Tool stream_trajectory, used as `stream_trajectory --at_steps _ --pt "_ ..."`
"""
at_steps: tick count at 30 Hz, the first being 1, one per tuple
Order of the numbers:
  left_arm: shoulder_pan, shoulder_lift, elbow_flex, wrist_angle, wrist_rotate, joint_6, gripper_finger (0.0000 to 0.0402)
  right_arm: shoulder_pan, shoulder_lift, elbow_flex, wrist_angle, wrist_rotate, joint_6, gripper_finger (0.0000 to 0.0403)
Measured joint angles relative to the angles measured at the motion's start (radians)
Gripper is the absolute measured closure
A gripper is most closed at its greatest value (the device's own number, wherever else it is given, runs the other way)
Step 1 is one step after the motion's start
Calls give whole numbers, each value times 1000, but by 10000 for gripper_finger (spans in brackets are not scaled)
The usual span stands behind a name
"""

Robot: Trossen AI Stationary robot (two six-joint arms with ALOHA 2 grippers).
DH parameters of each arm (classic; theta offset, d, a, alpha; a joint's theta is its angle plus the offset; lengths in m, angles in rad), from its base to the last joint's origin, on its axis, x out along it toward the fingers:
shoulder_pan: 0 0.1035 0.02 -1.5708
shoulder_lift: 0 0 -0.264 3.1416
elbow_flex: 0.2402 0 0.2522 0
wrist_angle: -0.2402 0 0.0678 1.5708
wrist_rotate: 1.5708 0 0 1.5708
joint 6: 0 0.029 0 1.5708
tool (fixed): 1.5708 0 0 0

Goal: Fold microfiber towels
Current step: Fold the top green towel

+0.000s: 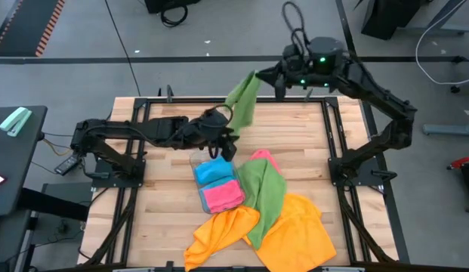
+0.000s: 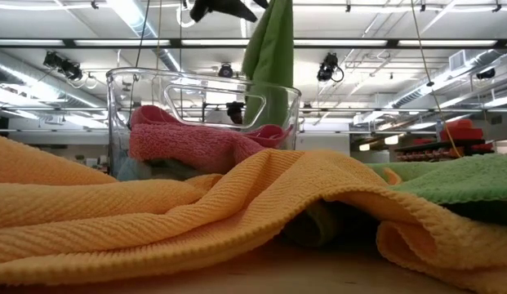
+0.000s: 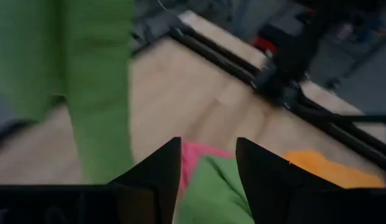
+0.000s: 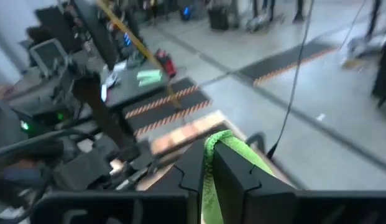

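Above the table's far edge, right hand [image 1: 258, 75] pinches green towel [image 1: 244, 102] hanging lengthwise down.

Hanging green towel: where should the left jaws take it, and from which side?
The free lower corner of the hanging green towel, approached sideways from the left. The right gripper pinches its top edge, so it hangs vertically, and the open left gripper is already beside it.

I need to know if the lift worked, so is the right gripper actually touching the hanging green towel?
Touching. In the right wrist view, the right gripper has its fingers closed on the green towel's edge, which emerges between them; the high view shows that towel hanging from it.
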Motion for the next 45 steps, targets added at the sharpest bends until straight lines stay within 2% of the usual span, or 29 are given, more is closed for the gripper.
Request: stream_trajectory --at_steps 3,7,11,16,20,25,32,38,45 --pt "6 -1 16 1 -80 59 228 17 8 74 -16 56 -25 364" --pt "24 1 22 3 -90 71 194 27 25 152 -21 88 -46 364" --pt "36 0 22 11 -85 96 164 23 31 234 -121 20 -63 364" --pt "56 -11 23 116 -77 96 152 31 34 298 -288 -45 -83 364" --pt "69 0 23 210 23 97 144 52 34 321 -393 -58 -83 364" --pt "67 37 21 252 122 126 126 109 34 322 -412 -130 -95 364" --pt "67 75 22 343 258 335 113 164 33 323 -426 -232 -115 364" --pt "67 74 23 389 512 352 120 176 22 323 -445 -287 -139 364" --pt "52 82 21 394 522 302 130 174 21 323 -445 -278 -150 364"
